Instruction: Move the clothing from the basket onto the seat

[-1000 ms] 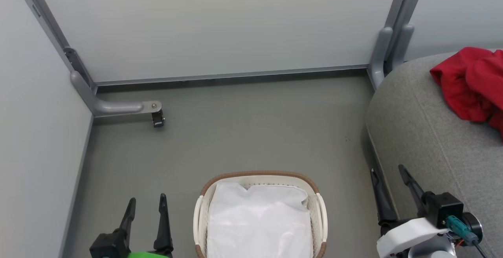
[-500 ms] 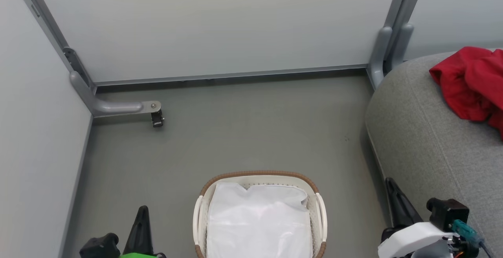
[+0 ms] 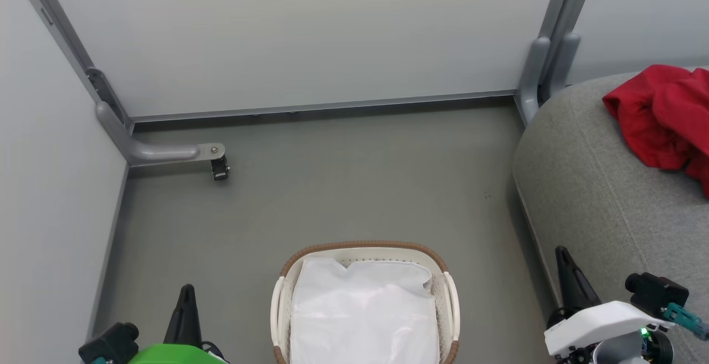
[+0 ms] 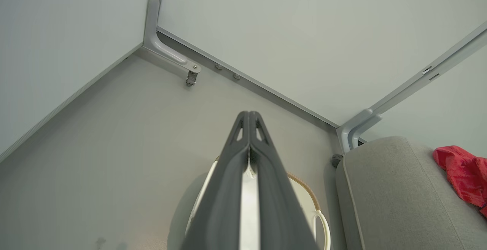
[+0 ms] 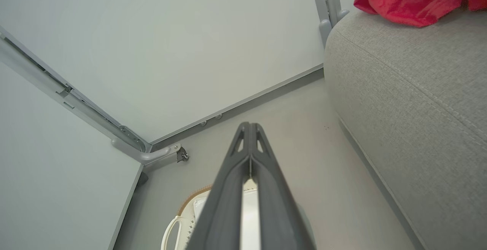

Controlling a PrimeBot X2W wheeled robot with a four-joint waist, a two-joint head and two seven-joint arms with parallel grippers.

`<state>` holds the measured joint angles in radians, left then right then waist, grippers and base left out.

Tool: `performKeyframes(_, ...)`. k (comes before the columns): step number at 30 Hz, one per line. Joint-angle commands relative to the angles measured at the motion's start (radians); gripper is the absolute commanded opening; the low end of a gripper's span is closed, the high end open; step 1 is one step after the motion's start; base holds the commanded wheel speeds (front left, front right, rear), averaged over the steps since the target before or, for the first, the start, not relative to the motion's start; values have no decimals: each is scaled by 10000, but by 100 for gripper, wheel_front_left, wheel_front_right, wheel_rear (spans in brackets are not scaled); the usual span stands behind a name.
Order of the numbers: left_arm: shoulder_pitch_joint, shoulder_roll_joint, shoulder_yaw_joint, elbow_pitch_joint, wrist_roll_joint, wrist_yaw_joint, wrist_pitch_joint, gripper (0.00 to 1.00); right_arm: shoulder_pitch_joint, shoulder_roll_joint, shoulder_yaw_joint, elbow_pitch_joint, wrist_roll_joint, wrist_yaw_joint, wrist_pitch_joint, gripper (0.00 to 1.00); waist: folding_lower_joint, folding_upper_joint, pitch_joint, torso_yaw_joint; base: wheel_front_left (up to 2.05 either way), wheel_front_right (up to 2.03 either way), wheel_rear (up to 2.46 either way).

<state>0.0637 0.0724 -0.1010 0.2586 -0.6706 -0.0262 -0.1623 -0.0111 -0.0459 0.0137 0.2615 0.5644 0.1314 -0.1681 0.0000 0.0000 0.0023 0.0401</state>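
Red clothing: bunched on grey seat, far right.
White basket: on floor, near centre, holding liner sheet.
left gripper, right gripper: jaws pressed together, empty, flanking basket.

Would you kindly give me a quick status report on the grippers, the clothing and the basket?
Left gripper shut, empty; right gripper shut, empty. Clothing on the seat; basket holds white liner. Nothing seen in the way.
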Motion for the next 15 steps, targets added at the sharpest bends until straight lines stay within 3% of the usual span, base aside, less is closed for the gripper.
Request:
performKeyframes(1, -346, -28, 108, -157, -374, -69, 76, 0, -242, -81, -64, -152, 434, -3, 82, 0, 0, 0, 0, -6, 0, 0, 0)
performKeyframes(15, -638, -55, 509, -166, -2190, -272, 600, 0, -395, -119, -258, -170, 2479, -4, 587, 0, 0, 0, 1, -60, 0, 0, 0)
